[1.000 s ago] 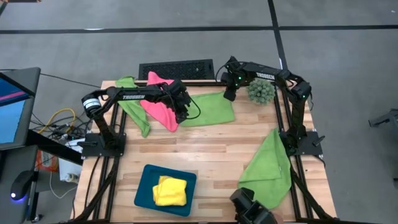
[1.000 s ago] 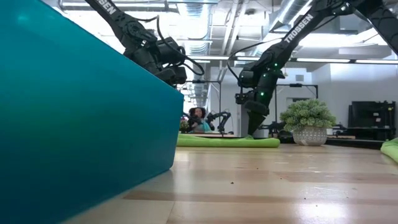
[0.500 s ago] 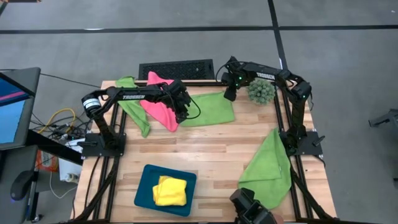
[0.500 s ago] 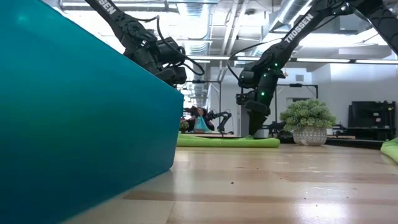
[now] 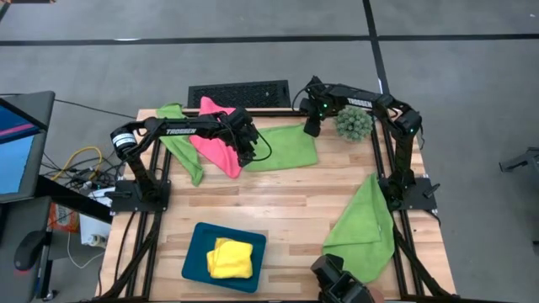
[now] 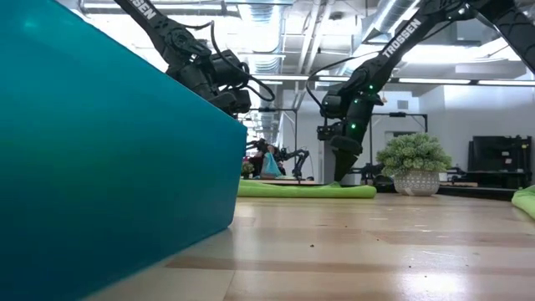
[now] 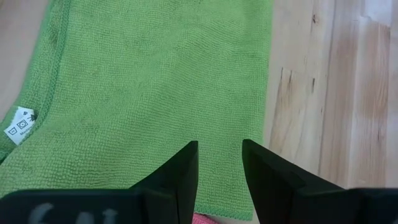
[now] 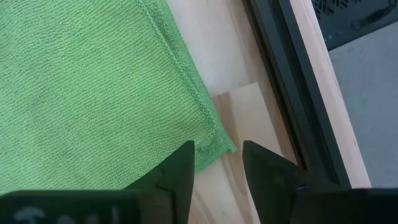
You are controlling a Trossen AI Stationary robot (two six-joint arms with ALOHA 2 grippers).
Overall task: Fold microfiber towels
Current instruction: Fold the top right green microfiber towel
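Note:
A lime green towel [image 5: 282, 147] lies spread flat on the far middle of the table; it also shows in the low view [image 6: 305, 191]. My left gripper [image 5: 247, 151] is open above its left edge [image 7: 219, 155], next to the hot pink towel [image 5: 215, 139]. My right gripper [image 5: 310, 128] is open over the towel's far right corner [image 8: 217, 146], fingers pointing down. In the low view the left gripper [image 6: 230, 96] hangs well above the table and the right gripper [image 6: 343, 159] hangs low over the towel. A folded yellow towel [image 5: 230, 257] lies in the tray.
The dark teal tray [image 5: 195, 252] stands at the near left and fills the left of the low view [image 6: 100, 167]. Another green towel [image 5: 181, 139] lies at the far left, and one [image 5: 364, 223] lies at the near right. The spiky plant [image 5: 354, 123] stands beside my right gripper. A black box with a mesh panel stands behind the table.

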